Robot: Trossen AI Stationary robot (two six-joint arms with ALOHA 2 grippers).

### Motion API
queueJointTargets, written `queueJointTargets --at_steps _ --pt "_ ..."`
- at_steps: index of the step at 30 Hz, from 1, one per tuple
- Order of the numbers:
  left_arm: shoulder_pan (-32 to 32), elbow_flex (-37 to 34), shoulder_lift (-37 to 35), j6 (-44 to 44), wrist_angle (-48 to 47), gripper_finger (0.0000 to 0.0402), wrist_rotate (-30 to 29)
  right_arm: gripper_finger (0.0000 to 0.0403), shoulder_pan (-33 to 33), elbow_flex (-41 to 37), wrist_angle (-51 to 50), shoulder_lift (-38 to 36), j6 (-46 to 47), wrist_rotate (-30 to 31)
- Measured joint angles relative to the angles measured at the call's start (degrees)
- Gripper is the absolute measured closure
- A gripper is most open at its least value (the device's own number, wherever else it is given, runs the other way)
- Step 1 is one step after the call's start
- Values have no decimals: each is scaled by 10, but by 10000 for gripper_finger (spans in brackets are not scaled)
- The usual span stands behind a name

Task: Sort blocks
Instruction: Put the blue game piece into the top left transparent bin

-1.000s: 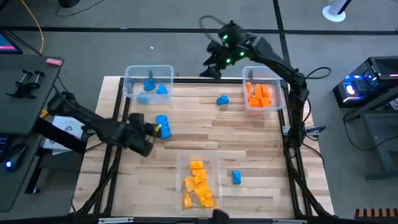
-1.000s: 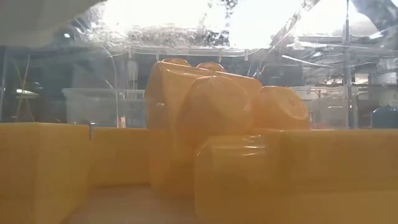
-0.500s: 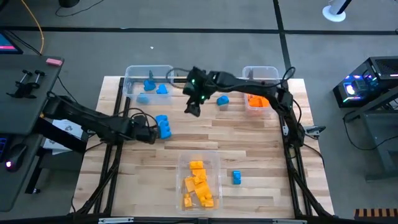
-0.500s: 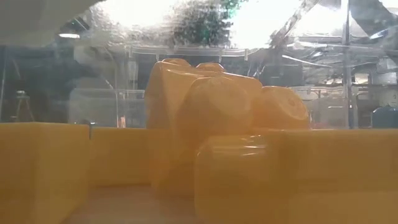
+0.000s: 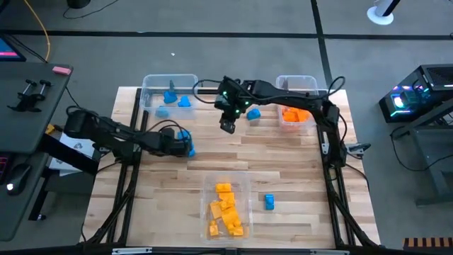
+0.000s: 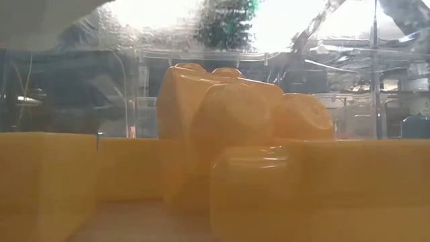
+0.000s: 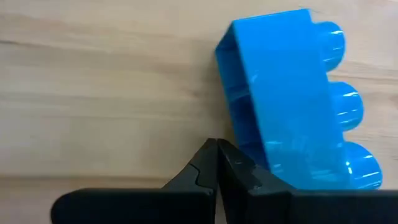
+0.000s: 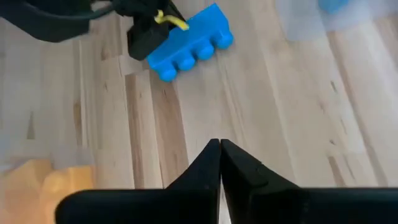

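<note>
Wooden table [image 5: 297, 170], right pincer [image 5: 227, 126] now snapped closed and empty mid-table, left pincer [image 5: 185, 146] closed against blue block [image 7: 292, 99]

L arm stretched low across table, left gripper [image 7: 216, 149] closed; R arm reaching inward above table, right gripper [image 8: 220, 149] closed, empty

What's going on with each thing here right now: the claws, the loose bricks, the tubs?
Left claw: shut, empty, tips beside the blue brick.
Right claw: shut, empty, above bare wood.
Blue brick: lying on its side on the table.
Blue tub: holds a few blue bricks.
Orange tub: holds orange bricks.
Yellow tub: holds yellow-orange bricks.
Two more blue bricks: loose on the table.
</note>
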Motion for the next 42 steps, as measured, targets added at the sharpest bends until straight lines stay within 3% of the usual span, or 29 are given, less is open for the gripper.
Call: queueJointTargets --at_steps 7,13,18,22,25,31,38,42 --pt "13 58 64 56 108 401 -19 401 -8 -8 -89 -49 -44 55" --pt "33 119 126 171 275 401 -7 401 -35 -86 -105 -91 -41 51" --pt "57 180 163 281 267 401 52 400 -52 -208 -53 -159 -4 22" --pt "70 200 117 330 227 401 31 399 -55 -323 39 -211 65 -21" --pt "78 198 61 416 217 401 7 389 -51 -400 144 -225 147 -68" --pt "113 197 -20 574 191 401 21 307 -25 -497 360 -206 264 -111" --pt "146 197 -46 579 166 401 72 169 -25 -534 386 -141 397 -117" --pt "156 197 -25 571 174 401 76 123 -41 -550 401 -108 483 -151"
